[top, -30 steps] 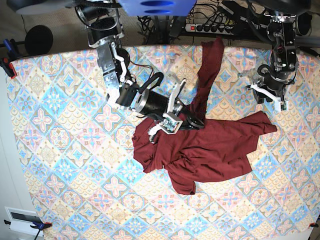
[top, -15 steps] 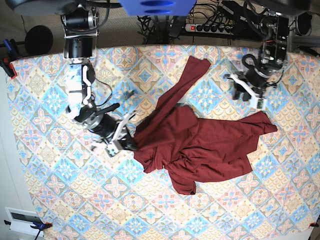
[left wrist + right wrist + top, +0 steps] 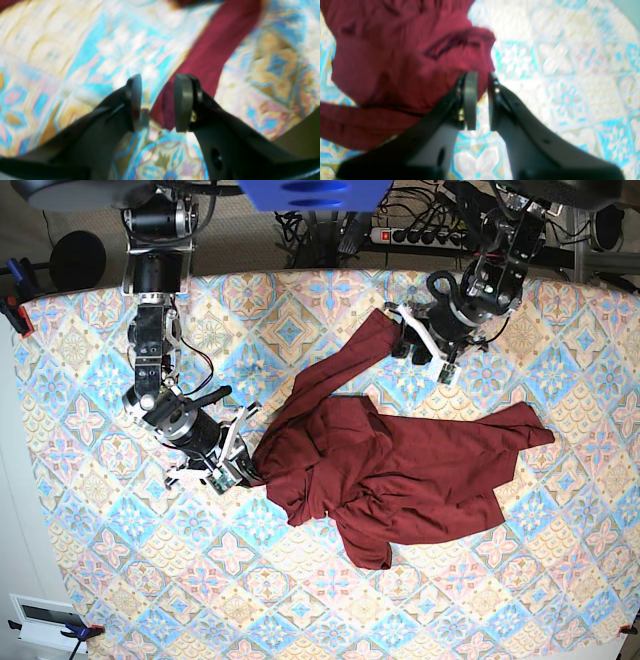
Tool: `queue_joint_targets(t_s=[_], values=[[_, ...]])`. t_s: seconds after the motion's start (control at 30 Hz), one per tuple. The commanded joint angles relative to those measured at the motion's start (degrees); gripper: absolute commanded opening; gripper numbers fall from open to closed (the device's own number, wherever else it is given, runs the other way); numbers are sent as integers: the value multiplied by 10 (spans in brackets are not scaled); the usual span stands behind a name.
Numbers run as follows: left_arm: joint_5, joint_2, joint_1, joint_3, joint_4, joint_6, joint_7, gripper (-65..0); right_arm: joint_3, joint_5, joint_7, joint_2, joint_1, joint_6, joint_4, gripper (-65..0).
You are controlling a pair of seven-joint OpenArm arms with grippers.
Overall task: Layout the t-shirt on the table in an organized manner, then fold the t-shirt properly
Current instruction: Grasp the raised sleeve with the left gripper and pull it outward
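The maroon t-shirt (image 3: 400,470) lies crumpled across the middle of the patterned table (image 3: 100,380), with one long strip reaching up toward the back. My left gripper (image 3: 400,332) hovers at the tip of that strip. In the left wrist view the left gripper (image 3: 157,102) is open, and the end of the t-shirt (image 3: 215,50) lies between its fingertips. My right gripper (image 3: 240,465) sits at the shirt's left edge. Close up, the right gripper (image 3: 482,100) shows a narrow gap between its jaws, and the bunched t-shirt (image 3: 395,62) reaches just to the tips.
A power strip (image 3: 420,235) and cables run behind the table's back edge. A black round object (image 3: 78,258) and a clamp (image 3: 12,310) are at the far left. A white device (image 3: 45,620) sits off the front left corner.
The right gripper dragged the shirt's left part down and left, and its jaws have parted slightly. The long strip swung leftward. The left arm moved left to the strip's tip.
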Motion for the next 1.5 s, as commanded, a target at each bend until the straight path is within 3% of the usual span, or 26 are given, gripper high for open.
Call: queue_joint_targets(t_s=[0.0,0.27,0.5,0.93,1.13,1.23,1.47], values=[[0,3,-7,0,7,4,-8,-450,1,11,11,4,0,-2,12,-565],[48,48,-38,17,-66,3,-8,-450,0,11,11,4,-17,-2,32,-561],[49,47,-57,97,-87,3,-8,-451,1,11,11,4,-20,-2,50,-561],[43,30,-28,99,-15,2,-12,-448,1,11,11,4,-27,-2,50,-561],[45,32,-35,103,-68,2,-12,-450,1,11,11,4,-27,-2,50,-561],[45,29,-48,136,-83,1,-12,-451,1,11,11,4,-26,-2,50,-561],[45,16,-51,166,-73,-12,-13,-547,1,11,11,4,-26,-2,50,-561]])
